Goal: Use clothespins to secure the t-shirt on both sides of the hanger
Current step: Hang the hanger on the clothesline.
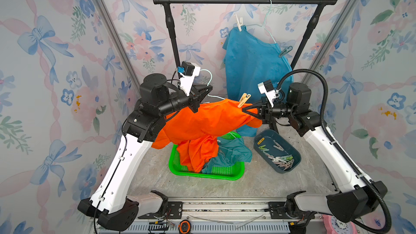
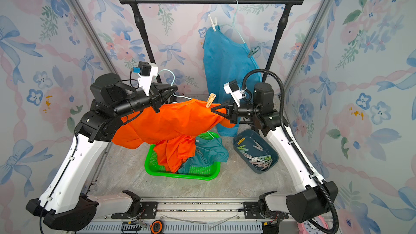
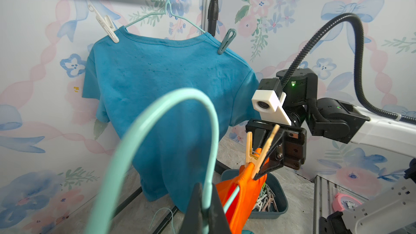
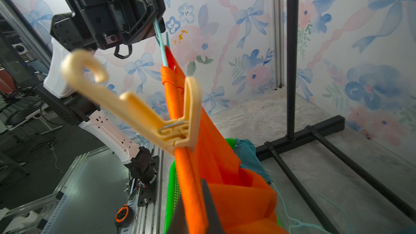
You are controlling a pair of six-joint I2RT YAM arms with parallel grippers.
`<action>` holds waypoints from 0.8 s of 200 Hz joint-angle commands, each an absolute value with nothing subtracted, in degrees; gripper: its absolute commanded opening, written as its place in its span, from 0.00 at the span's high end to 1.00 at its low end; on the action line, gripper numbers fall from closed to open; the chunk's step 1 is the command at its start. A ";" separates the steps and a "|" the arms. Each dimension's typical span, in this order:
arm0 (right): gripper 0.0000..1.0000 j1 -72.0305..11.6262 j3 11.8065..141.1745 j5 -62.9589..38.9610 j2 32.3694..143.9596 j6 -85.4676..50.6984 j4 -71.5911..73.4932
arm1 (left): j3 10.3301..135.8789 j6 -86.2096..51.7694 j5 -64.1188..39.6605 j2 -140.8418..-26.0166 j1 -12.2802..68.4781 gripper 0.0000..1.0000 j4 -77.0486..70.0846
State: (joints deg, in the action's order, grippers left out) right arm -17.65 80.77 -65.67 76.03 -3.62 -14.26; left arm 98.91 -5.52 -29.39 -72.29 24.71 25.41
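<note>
The orange t-shirt [image 1: 202, 120] hangs between the two arms over the green basket [image 1: 238, 174], draped on a mint wire hanger [image 3: 175, 100]. We judge the shirt soft, limp and light, and apt to slide along the smooth wire, so it is best pinched where the cloth lies over the wire. The hanger looks thin, springy and free to swing. The left gripper [image 3: 206, 199] is clamped on its neck below the hook. The right gripper [image 1: 247, 111] is closed on the shirt's shoulder ridge, just beside a cream clothespin [image 4: 157, 118] that already bites that shoulder. The opposite shoulder shows no peg. The spare clothespins [image 1: 281, 158] lie in the dark blue bin [image 1: 269, 137]. They look light, stiff and slick, and we would squeeze one by its tail levers. We can read no brand or writing.
</note>
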 commanded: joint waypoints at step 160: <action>1.00 -19.64 72.68 -47.28 64.70 -14.66 0.95 | 80.18 -8.05 -16.13 -54.38 25.49 0.16 -1.84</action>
